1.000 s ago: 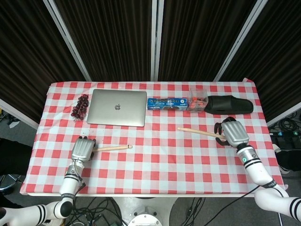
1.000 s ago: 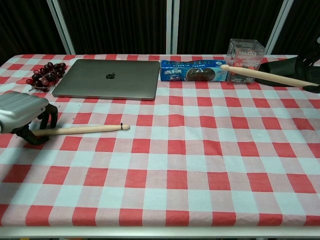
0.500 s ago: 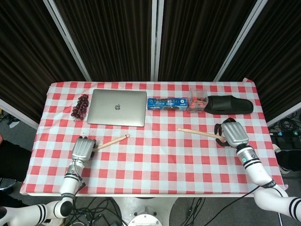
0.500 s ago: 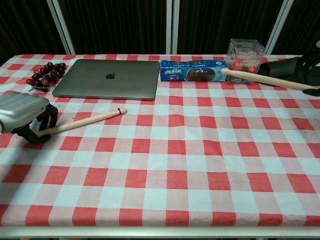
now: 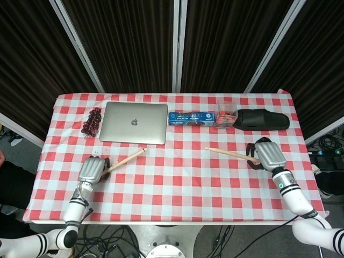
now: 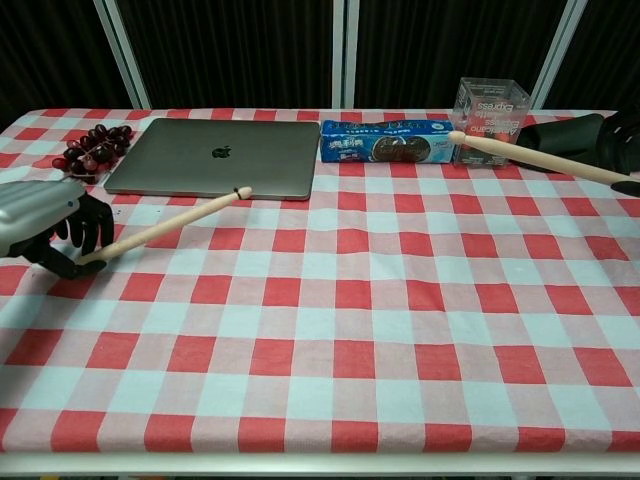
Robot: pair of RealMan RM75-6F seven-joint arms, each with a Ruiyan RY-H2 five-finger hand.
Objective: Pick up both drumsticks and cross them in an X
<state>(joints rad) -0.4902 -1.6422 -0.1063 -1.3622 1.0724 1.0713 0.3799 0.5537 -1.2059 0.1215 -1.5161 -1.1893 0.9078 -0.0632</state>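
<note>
My left hand (image 5: 92, 170) (image 6: 45, 222) grips the butt of a wooden drumstick (image 5: 124, 159) (image 6: 170, 226) at the table's left front. That stick is lifted and angles up toward the laptop, its tip near the laptop's front edge. My right hand (image 5: 267, 155) (image 6: 625, 150) holds the other drumstick (image 5: 227, 153) (image 6: 540, 158) at the right side. This one points left toward the table's middle, raised off the cloth. The two sticks are far apart.
On the red-checked tablecloth (image 5: 188, 177) stand a grey laptop (image 5: 134, 122) (image 6: 218, 156), a bunch of dark grapes (image 5: 92, 121) (image 6: 92, 146), a blue cookie pack (image 5: 192, 117) (image 6: 387, 140), a clear plastic box (image 5: 226, 115) (image 6: 489, 106) and a black slipper (image 5: 263, 119) (image 6: 568, 132).
The left drumstick's tip has swung from lying flat up and toward the laptop. The left hand shifted slightly nearer the front edge. The right hand and its stick moved a little.
</note>
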